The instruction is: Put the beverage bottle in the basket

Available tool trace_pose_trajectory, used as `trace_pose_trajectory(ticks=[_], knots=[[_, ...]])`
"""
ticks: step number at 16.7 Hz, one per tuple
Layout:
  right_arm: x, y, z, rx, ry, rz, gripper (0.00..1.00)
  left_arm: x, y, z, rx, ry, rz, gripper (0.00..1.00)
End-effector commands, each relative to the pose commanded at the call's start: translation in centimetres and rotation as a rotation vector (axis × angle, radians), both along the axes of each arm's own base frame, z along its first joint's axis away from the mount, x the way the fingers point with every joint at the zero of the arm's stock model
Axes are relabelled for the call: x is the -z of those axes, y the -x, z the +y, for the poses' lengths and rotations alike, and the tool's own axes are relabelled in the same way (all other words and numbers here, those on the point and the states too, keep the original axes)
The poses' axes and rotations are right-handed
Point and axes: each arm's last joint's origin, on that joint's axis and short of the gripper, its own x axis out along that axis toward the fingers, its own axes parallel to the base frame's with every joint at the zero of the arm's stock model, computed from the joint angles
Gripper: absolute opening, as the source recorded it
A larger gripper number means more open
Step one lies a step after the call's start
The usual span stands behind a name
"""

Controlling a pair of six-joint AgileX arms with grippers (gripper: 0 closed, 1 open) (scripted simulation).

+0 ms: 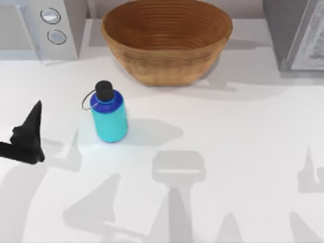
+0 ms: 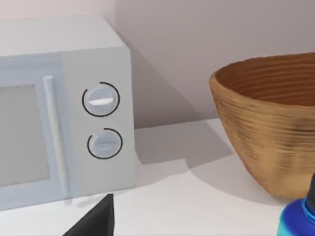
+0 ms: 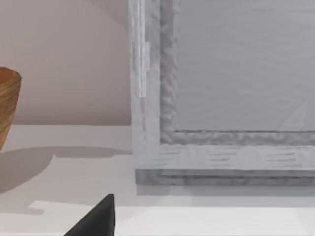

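The beverage bottle (image 1: pixel 109 117) stands upright on the white table, left of centre: cyan body, blue shoulder, black cap, thin loop strap. Its blue shoulder (image 2: pixel 298 219) shows at the corner of the left wrist view. The basket (image 1: pixel 166 38), a wide brown woven bowl, sits behind and to the right of the bottle, apart from it; its wall also appears as the basket (image 2: pixel 268 123) and the basket (image 3: pixel 7 101). My left gripper (image 1: pixel 31 129) hovers near the table's left edge, well left of the bottle and holding nothing. A black part of my right gripper (image 3: pixel 98 219) faces the grey appliance.
A white microwave (image 1: pixel 45 25) with two dials stands at the back left, also seen as the microwave (image 2: pixel 64 123). A grey boxy appliance (image 1: pixel 298 33) stands at the back right, close before the right wrist camera as the appliance (image 3: pixel 221 98). Arm shadows cross the table's front.
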Motion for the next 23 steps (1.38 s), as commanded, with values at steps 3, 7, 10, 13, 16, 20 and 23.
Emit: trace_pose_trajectory(ticks=[3, 7, 10, 13, 16, 20, 23], knots=[[0.0, 0.0, 0.0, 0.000, 0.000, 0.000, 1.00, 0.8, -2.9, -0.4, 0.108, -0.005, 0.014, 1.00], [0.0, 0.0, 0.0, 0.000, 0.000, 0.000, 1.00, 3.6, -6.4, -0.9, 0.251, -0.010, 0.030, 1.00], [0.0, 0.0, 0.0, 0.000, 0.000, 0.000, 1.00, 6.4, -8.2, -1.2, 0.349, -0.012, 0.039, 1.00], [0.0, 0.0, 0.0, 0.000, 0.000, 0.000, 1.00, 9.3, -9.2, -1.5, 0.429, -0.012, 0.045, 1.00], [0.0, 0.0, 0.0, 0.000, 0.000, 0.000, 1.00, 11.6, -9.5, -1.6, 0.487, -0.012, 0.050, 1.00], [0.0, 0.0, 0.0, 0.000, 0.000, 0.000, 1.00, 12.7, -9.6, -1.7, 0.515, -0.012, 0.051, 1.00], [0.0, 0.0, 0.0, 0.000, 0.000, 0.000, 1.00, 12.7, -9.6, -1.7, 0.515, -0.012, 0.051, 1.00]])
